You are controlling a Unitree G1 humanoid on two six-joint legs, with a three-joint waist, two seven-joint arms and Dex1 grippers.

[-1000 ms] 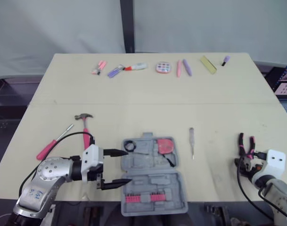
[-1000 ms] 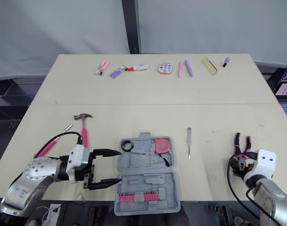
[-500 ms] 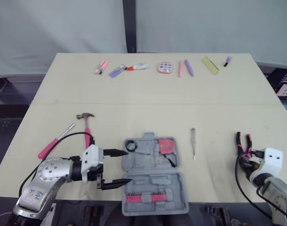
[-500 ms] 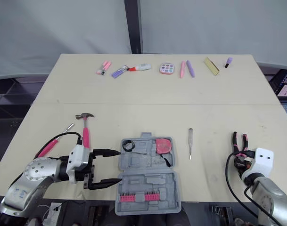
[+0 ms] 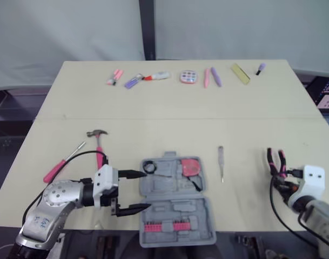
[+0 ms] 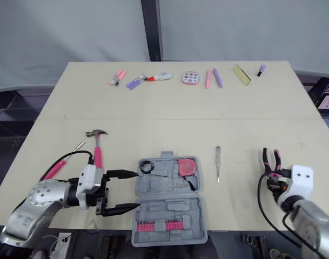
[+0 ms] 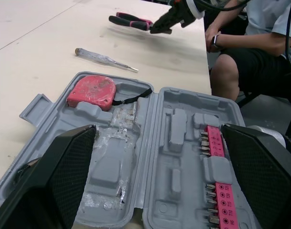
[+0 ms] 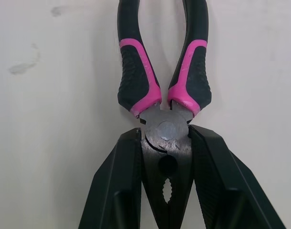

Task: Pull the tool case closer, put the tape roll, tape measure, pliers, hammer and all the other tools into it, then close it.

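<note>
**Head views.** The tool case (image 5: 175, 213) lies open at the near edge of the table (image 5: 164, 108). The tape roll (image 5: 148, 167) sits in its far-left corner and the red tape measure (image 5: 190, 166) in its far-right pocket. A pink bit strip (image 5: 165, 226) runs along the near half. My left gripper (image 5: 147, 190) is just left of the case, spread wide and holding nothing. The hammer (image 5: 98, 141) and the pink screwdriver (image 5: 61, 163) lie on the table left of the case. A slim tester screwdriver (image 5: 220, 162) lies between the case and the pliers (image 6: 270, 162). My right gripper (image 6: 273, 181) is at the pliers' head, with the handles pointing away from me.

**Left wrist view.** My fingers (image 7: 64, 176) stand far apart either side of the open case. A seated person (image 7: 250, 57) is beyond the table edge.

**Right wrist view.** My right gripper is clamped on the pliers' head just below the pivot. Its fingers (image 8: 121, 191) press both sides.
</note>
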